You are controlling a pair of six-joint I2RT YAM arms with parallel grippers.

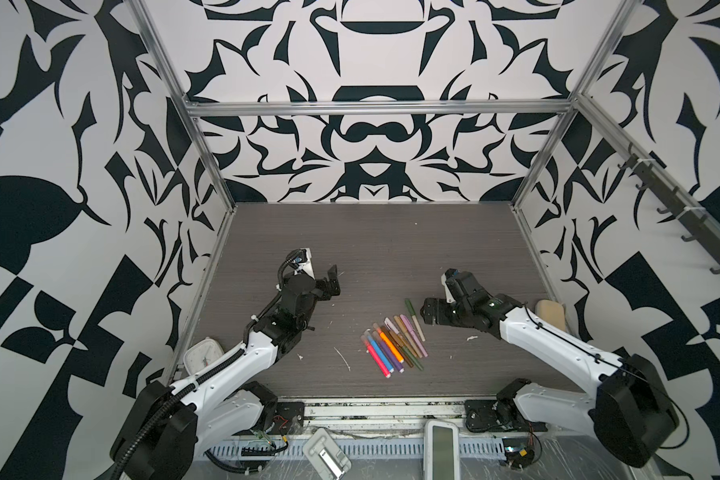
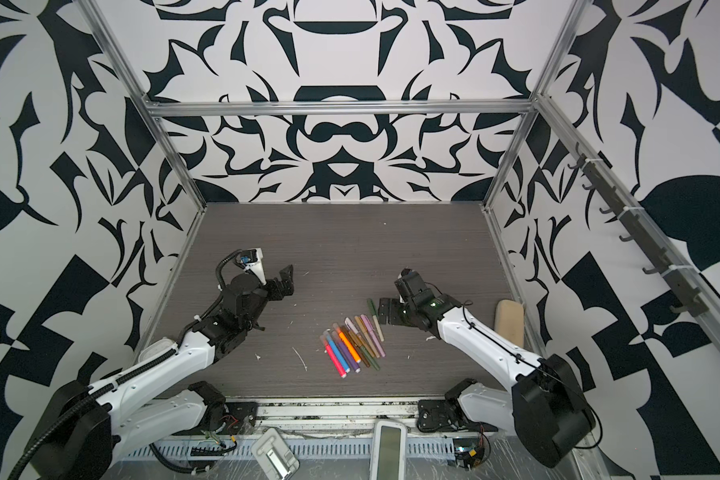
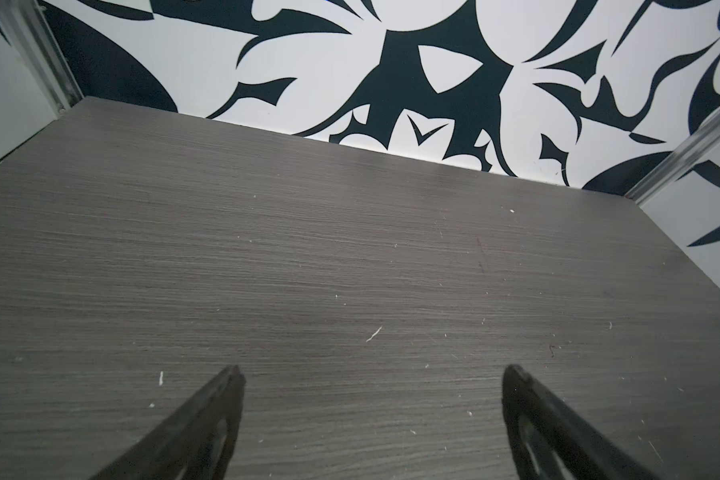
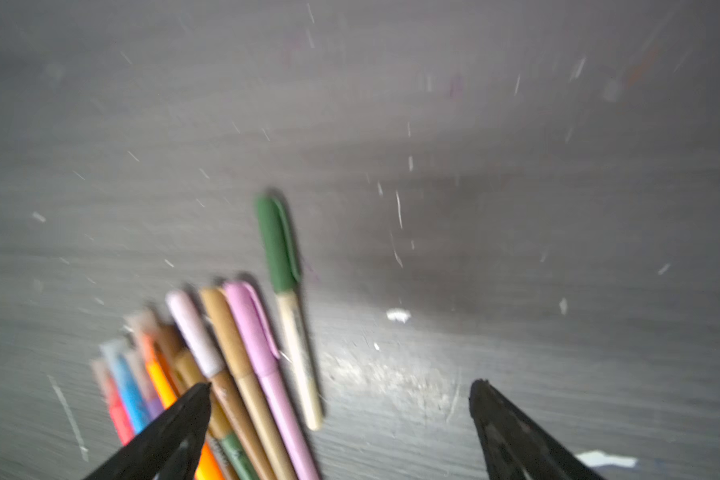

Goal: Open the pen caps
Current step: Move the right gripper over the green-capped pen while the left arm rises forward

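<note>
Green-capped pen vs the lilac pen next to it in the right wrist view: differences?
Colour: the green-capped pen has a dark green cap on a cream barrel; the lilac pen is lilac all over.
Pose: the green-capped pen sits at the row's edge, its cap jutting past the others; the lilac pen lies packed against a tan pen.
Shared: both capped, lying flat on the table.

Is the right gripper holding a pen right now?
No, the right gripper stands open and empty; the pens lie on the table.

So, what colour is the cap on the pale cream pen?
The cap is dark green; the right wrist view shows it best.
</note>
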